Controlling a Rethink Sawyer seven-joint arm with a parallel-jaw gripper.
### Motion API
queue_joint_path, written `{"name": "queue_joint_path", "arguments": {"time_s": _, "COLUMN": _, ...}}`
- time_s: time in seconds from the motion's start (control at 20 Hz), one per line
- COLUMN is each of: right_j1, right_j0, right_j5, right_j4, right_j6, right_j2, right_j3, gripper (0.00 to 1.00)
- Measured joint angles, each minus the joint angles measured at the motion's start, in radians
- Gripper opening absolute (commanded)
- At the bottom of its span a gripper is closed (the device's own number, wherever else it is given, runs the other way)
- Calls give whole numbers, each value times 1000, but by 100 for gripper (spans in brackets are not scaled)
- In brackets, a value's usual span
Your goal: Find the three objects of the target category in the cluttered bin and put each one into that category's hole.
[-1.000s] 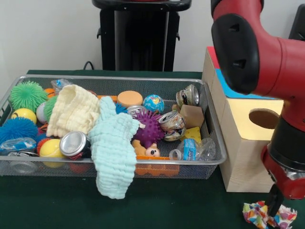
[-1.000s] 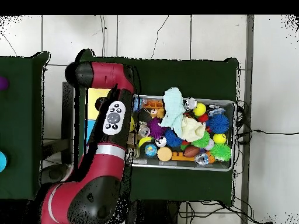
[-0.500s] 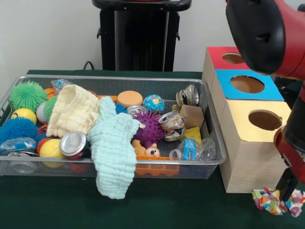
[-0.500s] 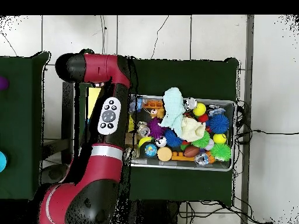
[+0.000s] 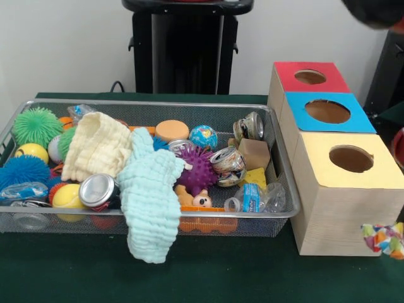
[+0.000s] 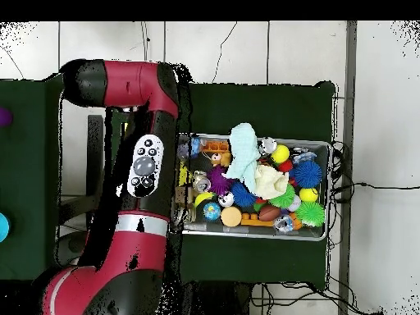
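Observation:
The bin [image 5: 76, 213] is a long silver wire-mesh basket on the green table, full of mixed clutter; it also shows in the overhead view [image 6: 328, 189]. A pale green cloth [image 5: 148, 202] hangs over its front rim, and a cream cloth [image 5: 98, 145] lies inside. The hole [image 5: 351, 158] is the round cut-out in the yellow-topped box [image 5: 341, 208], right of the bin. A multicoloured cloth [image 5: 384, 238] shows at the right edge, low beside that box. Only bits of the red arm [image 5: 399, 146] show there. The arm [image 6: 143, 164] covers the boxes in the overhead view, and the gripper is hidden.
A blue-topped box [image 5: 328, 112] and a red-topped box [image 5: 309, 76] stand behind the yellow one. The bin holds crushed cans [image 5: 98, 189], a purple spiky ball [image 5: 199, 169], a plastic bottle [image 5: 255, 197] and green [image 5: 36, 125] and blue [image 5: 22, 170] spiky balls. The black pedestal [image 5: 186, 47] stands behind.
The arm has swung right and up, out of the front view. The multicoloured cloth has moved right and slightly up with it. The bin's contents are unchanged.

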Motion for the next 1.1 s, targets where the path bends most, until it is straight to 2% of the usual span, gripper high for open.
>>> {"name": "queue_joint_path", "arguments": {"time_s": 0.3, "right_j1": -67, "right_j0": 8, "right_j5": 10, "right_j4": -4, "right_j6": 0, "right_j2": 0, "right_j3": 7, "gripper": 0}}
{"name": "queue_joint_path", "arguments": {"time_s": 0.5, "right_j1": -114, "right_j0": 21, "right_j5": 35, "right_j4": -13, "right_j6": 0, "right_j2": 0, "right_j3": 40, "gripper": 0}}
{"name": "queue_joint_path", "arguments": {"time_s": 0.65, "right_j1": -169, "right_j0": 44, "right_j5": 45, "right_j4": -41, "right_j6": 0, "right_j2": 0, "right_j3": 107, "gripper": 0}}
{"name": "queue_joint_path", "arguments": {"time_s": 1.1, "right_j1": -260, "right_j0": 55, "right_j5": 44, "right_j4": -118, "right_j6": 0, "right_j2": 4, "right_j3": 261, "gripper": 0}}
